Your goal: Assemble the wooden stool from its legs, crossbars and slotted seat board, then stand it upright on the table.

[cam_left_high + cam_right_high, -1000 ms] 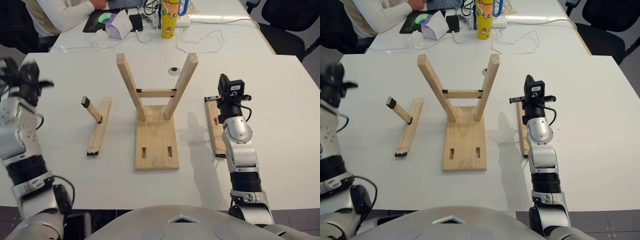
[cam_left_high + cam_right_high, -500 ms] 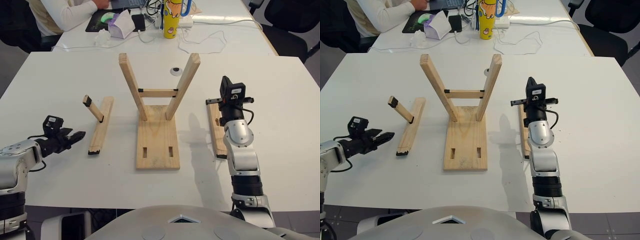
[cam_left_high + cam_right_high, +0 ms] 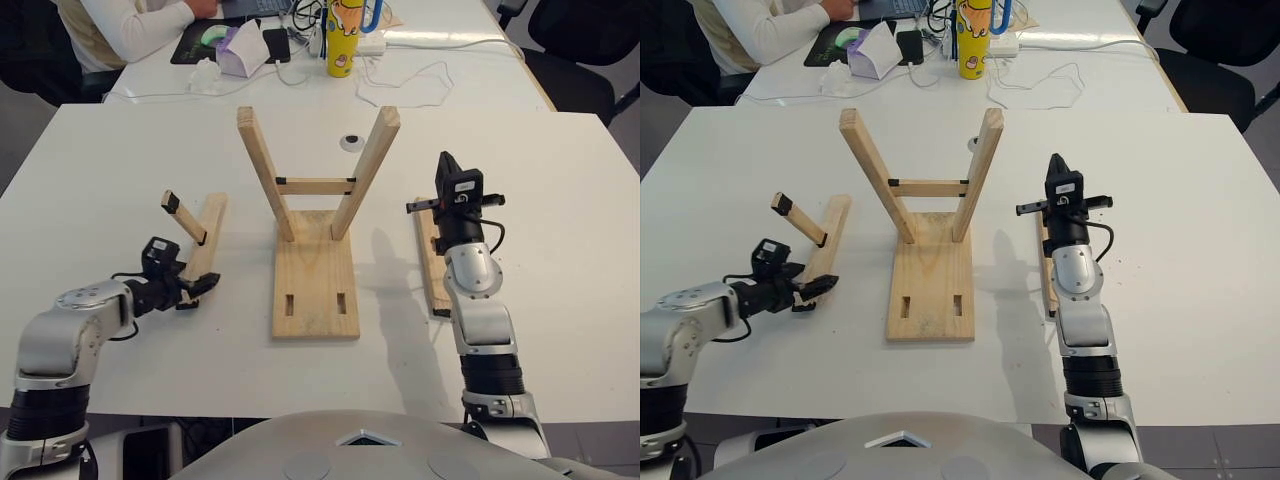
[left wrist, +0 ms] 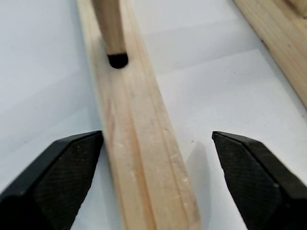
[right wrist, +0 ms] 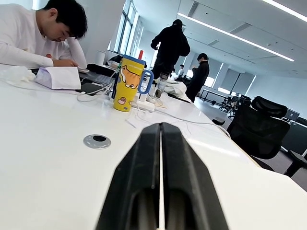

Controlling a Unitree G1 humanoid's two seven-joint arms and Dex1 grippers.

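The slotted seat board [image 3: 313, 285] lies flat mid-table. Two legs joined by a crossbar [image 3: 314, 185] stand up from its far end. To its left lies a loose leg [image 3: 203, 245] with a short crossbar [image 3: 185, 217] sticking up from it. My left gripper [image 3: 201, 285] rests low at that leg's near end, open, with the leg [image 4: 139, 143] running between its two fingers [image 4: 57, 177]. Another loose leg [image 3: 432, 265] lies right of the board. My right gripper [image 3: 444, 166] hovers above it, pointing away, shut on nothing [image 5: 160, 167].
A round grommet [image 3: 349, 141] sits in the table behind the standing legs. On the far table stand a yellow mug [image 3: 341, 40] and cables [image 3: 405, 80], where a person sits. Bare table lies on both outer sides and along the front edge.
My left arm has dropped from raised at the left edge to the table, then slid right until its open fingers straddle the loose left leg. The right arm barely moved.
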